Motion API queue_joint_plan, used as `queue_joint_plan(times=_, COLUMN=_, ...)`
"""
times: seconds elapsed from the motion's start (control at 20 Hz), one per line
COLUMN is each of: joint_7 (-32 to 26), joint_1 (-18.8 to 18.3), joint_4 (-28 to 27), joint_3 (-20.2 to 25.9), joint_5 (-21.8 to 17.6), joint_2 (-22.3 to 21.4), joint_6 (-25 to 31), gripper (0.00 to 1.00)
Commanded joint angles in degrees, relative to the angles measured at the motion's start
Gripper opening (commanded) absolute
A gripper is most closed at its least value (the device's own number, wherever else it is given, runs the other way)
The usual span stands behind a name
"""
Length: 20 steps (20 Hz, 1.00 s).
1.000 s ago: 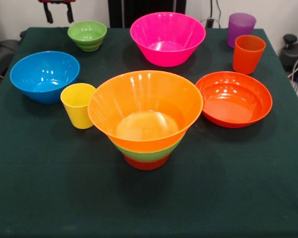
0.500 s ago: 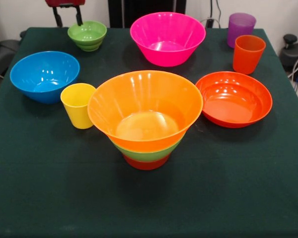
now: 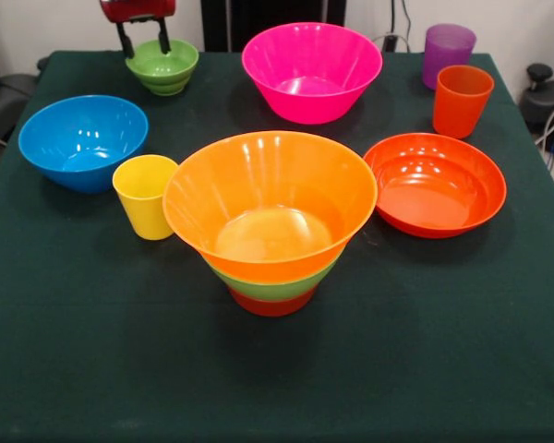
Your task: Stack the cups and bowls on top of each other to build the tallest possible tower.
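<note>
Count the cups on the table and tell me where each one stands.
3. The yellow cup stands between the blue bowl and the tower; the orange cup and purple cup stand at the far right corner.

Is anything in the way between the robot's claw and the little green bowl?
No. The gripper hangs open right over the small green bowl at the table's far corner, with nothing visible between them.

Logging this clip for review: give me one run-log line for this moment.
claw: open, over small green bowl | tower: red-orange base, green, large yellow-orange bowl on top | yellow cup: beside tower, unstacked
</note>
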Motion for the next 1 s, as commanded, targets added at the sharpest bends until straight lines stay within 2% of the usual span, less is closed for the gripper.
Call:
queue_joint_plan(times=0.05, joint_7=-6.4, joint_1=3.1, joint_4=-2.2, joint_3=-0.2, joint_5=-5.9, joint_2=4.1, joint_6=-3.0, gripper=1.00)
queue_joint_plan(times=0.5, joint_7=-4.2, joint_1=2.6, joint_4=-0.1, joint_3=-2.0, joint_5=-9.3, joint_2=3.7, joint_6=-5.2, gripper=1.00)
queue_joint_plan(times=0.85, joint_7=-3.3, joint_1=1.0, joint_4=6.8, joint_3=-3.0, joint_5=-9.6, joint_2=-2.3, joint_6=-6.2, gripper=1.00)
queue_joint_plan(times=1.0, joint_7=-3.4, joint_1=0.4, joint_4=7.8, joint_3=-3.7, joint_5=-10.0, joint_2=-3.1, joint_6=-6.8, gripper=1.00)
